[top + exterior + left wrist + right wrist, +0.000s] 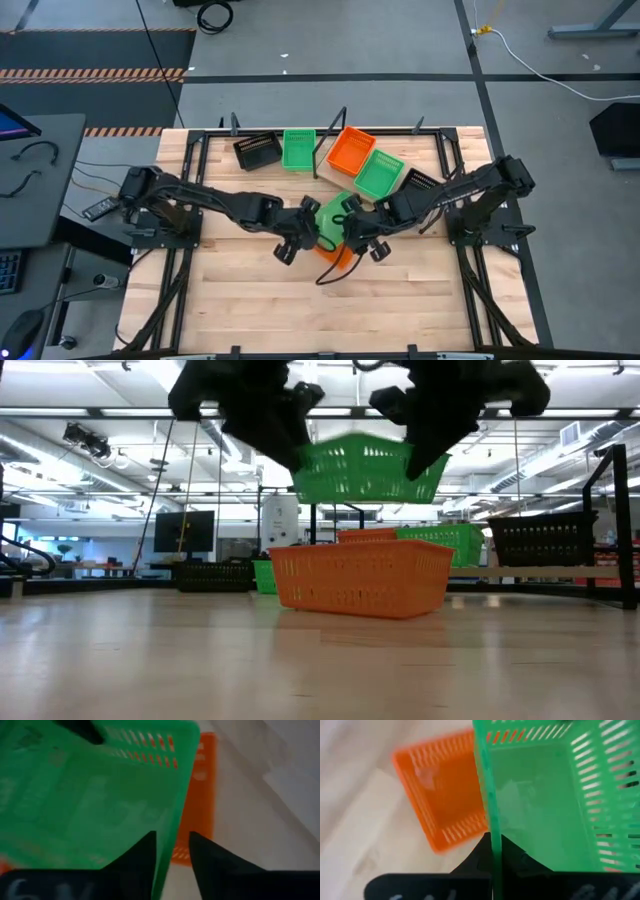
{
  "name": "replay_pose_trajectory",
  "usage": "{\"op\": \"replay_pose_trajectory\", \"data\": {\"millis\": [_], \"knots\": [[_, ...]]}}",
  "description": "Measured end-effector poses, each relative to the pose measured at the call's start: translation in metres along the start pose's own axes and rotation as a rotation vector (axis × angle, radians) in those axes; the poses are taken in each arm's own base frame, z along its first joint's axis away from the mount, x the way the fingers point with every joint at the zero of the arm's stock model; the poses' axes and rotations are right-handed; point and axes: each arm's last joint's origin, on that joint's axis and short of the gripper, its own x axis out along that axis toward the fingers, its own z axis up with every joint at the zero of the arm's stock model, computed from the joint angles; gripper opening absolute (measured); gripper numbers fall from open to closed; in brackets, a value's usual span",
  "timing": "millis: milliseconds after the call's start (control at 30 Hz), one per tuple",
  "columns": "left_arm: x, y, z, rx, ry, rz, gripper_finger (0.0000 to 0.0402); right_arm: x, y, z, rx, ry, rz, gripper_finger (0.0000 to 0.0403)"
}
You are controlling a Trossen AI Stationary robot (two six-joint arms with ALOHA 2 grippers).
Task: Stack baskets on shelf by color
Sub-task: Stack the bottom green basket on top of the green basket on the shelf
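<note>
Tabletop [300, 310] | green basket [365, 468] aloft, level, opening up | left pincer [172, 851] opening, right pincer [492, 851] clamps rim

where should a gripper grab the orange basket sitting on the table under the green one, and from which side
Probably its thin slotted side wall, from straight above, one finger inside and one outside. The orange basket rests flat with its mouth up. First move away the green basket, held above it by the right gripper.

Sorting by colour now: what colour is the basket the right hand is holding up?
Green basket, held above an orange basket; the low view shows it best.
</note>
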Motion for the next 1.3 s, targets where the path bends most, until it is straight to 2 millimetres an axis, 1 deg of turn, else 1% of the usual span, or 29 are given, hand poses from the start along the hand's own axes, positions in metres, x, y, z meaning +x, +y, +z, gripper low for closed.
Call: {"op": "replay_pose_trajectory", "data": {"millis": [133,233,300,367,433,533,600,667,800,867,1067,1167,1300], "knots": [[-0.025,0.005,-0.003,-0.053,-0.010,0.042,0.0158,0.001,-0.006,-0.015,-0.006,0.140,-0.012,0.0004],[-0.046,0.010,-0.006,-0.090,-0.033,0.063,0.0175,-0.004,-0.015,-0.029,0.017,0.231,-0.044,0.0003],[-0.060,0.013,-0.010,-0.127,-0.045,0.077,0.0180,-0.012,-0.023,-0.040,0.038,0.272,-0.051,0.0003],[-0.071,0.018,-0.014,-0.158,-0.057,0.095,0.0180,-0.024,-0.033,-0.051,0.054,0.278,-0.056,0.0004],[-0.081,0.019,-0.017,-0.185,-0.067,0.097,0.0175,-0.040,-0.043,-0.062,0.068,0.253,-0.080,0.0004],[-0.090,0.020,-0.019,-0.195,-0.100,0.079,0.0165,-0.063,-0.056,-0.078,0.069,0.190,-0.093,0.0005],[-0.091,0.020,-0.018,-0.203,-0.119,0.077,0.0159,-0.074,-0.062,-0.088,0.053,0.152,-0.085,0.0005],[-0.090,0.020,-0.019,-0.203,-0.107,0.069,0.0152,-0.081,-0.065,-0.097,0.013,0.143,-0.054,0.0006],[-0.090,0.019,-0.019,-0.204,-0.100,0.066,0.0141,-0.085,-0.063,-0.115,-0.150,0.234,0.056,0.0007],[-0.090,0.019,-0.020,-0.203,-0.096,0.064,0.0138,-0.086,-0.064,-0.121,-0.201,0.269,0.097,0.0007],[-0.090,0.019,-0.020,-0.202,-0.088,0.058,0.0128,-0.081,-0.076,-0.129,-0.201,0.269,0.103,0.0007],[-0.090,0.018,-0.021,-0.210,-0.086,0.056,0.0126,-0.073,-0.082,-0.134,-0.202,0.239,0.094,0.0007],[-0.090,0.017,-0.023,-0.229,-0.065,0.044,0.0126,-0.065,-0.085,-0.144,-0.216,0.274,0.106,0.0007]]}}
